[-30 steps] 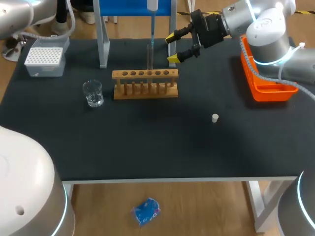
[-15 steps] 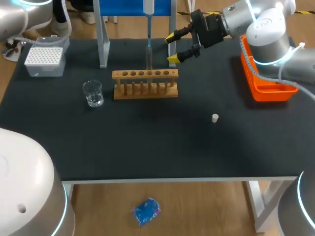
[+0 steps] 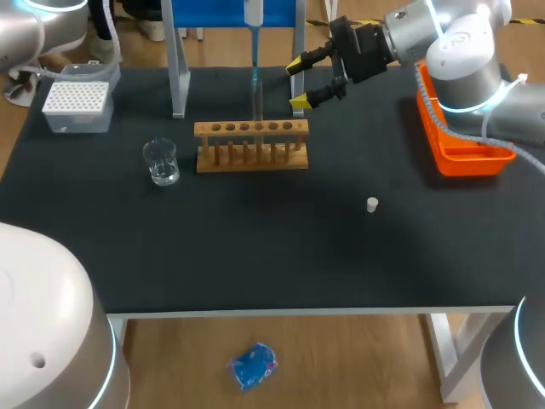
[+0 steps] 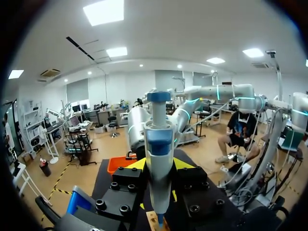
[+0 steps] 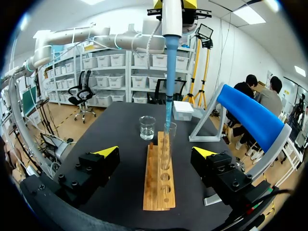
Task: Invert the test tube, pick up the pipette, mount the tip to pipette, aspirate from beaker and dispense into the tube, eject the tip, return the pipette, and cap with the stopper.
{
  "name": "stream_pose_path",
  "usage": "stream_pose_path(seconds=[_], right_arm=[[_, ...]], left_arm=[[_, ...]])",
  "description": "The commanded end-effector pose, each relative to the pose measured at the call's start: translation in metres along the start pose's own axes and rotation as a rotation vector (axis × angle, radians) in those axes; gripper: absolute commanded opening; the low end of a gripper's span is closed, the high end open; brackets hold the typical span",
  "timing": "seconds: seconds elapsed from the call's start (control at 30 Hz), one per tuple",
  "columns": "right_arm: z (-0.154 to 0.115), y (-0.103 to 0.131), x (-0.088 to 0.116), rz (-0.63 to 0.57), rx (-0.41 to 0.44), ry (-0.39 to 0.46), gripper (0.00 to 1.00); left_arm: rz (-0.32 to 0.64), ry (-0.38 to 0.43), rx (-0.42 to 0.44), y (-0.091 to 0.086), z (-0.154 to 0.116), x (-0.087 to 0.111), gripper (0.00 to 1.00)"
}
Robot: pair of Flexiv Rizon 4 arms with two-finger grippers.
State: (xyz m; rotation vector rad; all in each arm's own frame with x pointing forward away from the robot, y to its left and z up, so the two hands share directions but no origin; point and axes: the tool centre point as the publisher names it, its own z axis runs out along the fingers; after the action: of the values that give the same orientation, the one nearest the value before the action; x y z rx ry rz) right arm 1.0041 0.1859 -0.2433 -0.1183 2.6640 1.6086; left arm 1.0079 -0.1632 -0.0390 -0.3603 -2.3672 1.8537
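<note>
A white and blue pipette (image 3: 254, 12) with a long blue tip (image 3: 255, 64) hangs upright over the wooden rack (image 3: 251, 145). Its tip end sits at the mouth of the glass test tube (image 3: 258, 102) standing in the rack; whether it is inside I cannot tell. My left gripper (image 4: 159, 166) is shut on the pipette (image 4: 159, 144), its yellow tips on both sides of the body. In the right wrist view the tip (image 5: 167, 86) comes down to the tube (image 5: 166, 151). My right gripper (image 3: 311, 81) hovers open just right of the tube, nothing between its fingers. The beaker (image 3: 161, 162) stands left of the rack.
A white tip box (image 3: 77, 105) sits at the back left. The small white stopper (image 3: 372, 204) lies right of centre. An orange bin (image 3: 464, 141) stands at the right edge under my right arm. The blue pipette stand (image 3: 180, 77) rises behind the rack.
The pipette has drifted a little to the left above the rack. My right gripper has kept still.
</note>
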Motion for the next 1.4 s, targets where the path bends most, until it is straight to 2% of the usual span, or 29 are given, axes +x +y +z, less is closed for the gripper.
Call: stream_pose_path(seconds=[0.03,0.67,1.13,1.4], right_arm=[[-0.0002,-0.0005,0.0,-0.001,-0.001,0.0,1.0],[-0.0002,-0.0005,0.0,-0.001,-0.001,0.0,1.0],[-0.0002,-0.0005,0.0,-0.001,-0.001,0.0,1.0],[-0.0002,-0.0005,0.0,-0.001,-0.001,0.0,1.0]], left_arm=[[0.005,0.004,0.008,0.0013,0.0032,-0.0035,0.0],[0.014,-0.025,0.027,0.0089,0.0045,0.0013,0.0],[0.022,-0.025,0.021,0.006,0.001,-0.0073,0.0],[0.019,-0.026,0.025,0.0081,0.0036,-0.0031,0.0]])
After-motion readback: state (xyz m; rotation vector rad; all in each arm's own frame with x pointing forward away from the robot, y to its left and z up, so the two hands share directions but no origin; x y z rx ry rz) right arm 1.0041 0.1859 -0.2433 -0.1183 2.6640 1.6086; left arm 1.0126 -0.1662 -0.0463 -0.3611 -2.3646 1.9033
